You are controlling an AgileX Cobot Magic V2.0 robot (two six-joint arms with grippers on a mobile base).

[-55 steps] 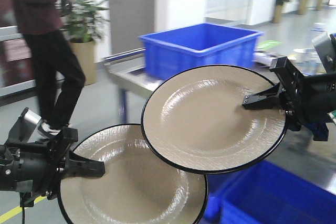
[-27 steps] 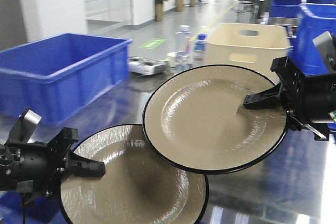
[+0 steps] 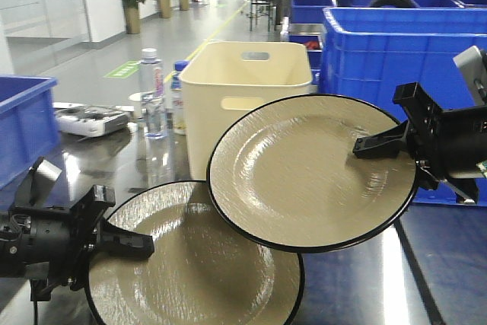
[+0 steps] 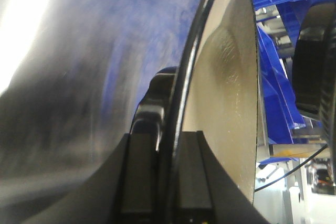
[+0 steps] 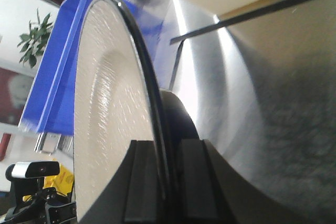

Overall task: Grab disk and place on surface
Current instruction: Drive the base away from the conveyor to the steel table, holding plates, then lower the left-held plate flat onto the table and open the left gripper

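Note:
Two beige disks with black rims are held in the air. The upper disk (image 3: 312, 173) is pinched at its right rim by my right gripper (image 3: 364, 145), and it overlaps the lower disk (image 3: 190, 268), whose left rim is clamped in my left gripper (image 3: 135, 245). Seen edge-on in the left wrist view, the lower disk (image 4: 226, 87) stands between the jaws of the left gripper (image 4: 168, 171). The right wrist view shows the upper disk (image 5: 105, 108) held the same way by the right gripper (image 5: 168, 177). Below lies the dark glossy surface (image 3: 358, 294) with a black tape line (image 5: 252, 11).
A cream plastic bin (image 3: 243, 89) stands behind the disks. Blue crates (image 3: 396, 51) are stacked at the back right, and another blue crate (image 3: 19, 127) sits at the left edge. Water bottles (image 3: 152, 93) and a white device (image 3: 91, 121) rest on the surface at the left.
Both grippers keep their grip and place in the frame. The background has swept left: the large blue crate went off left, and the cream bin and stacked crates came in behind the disks.

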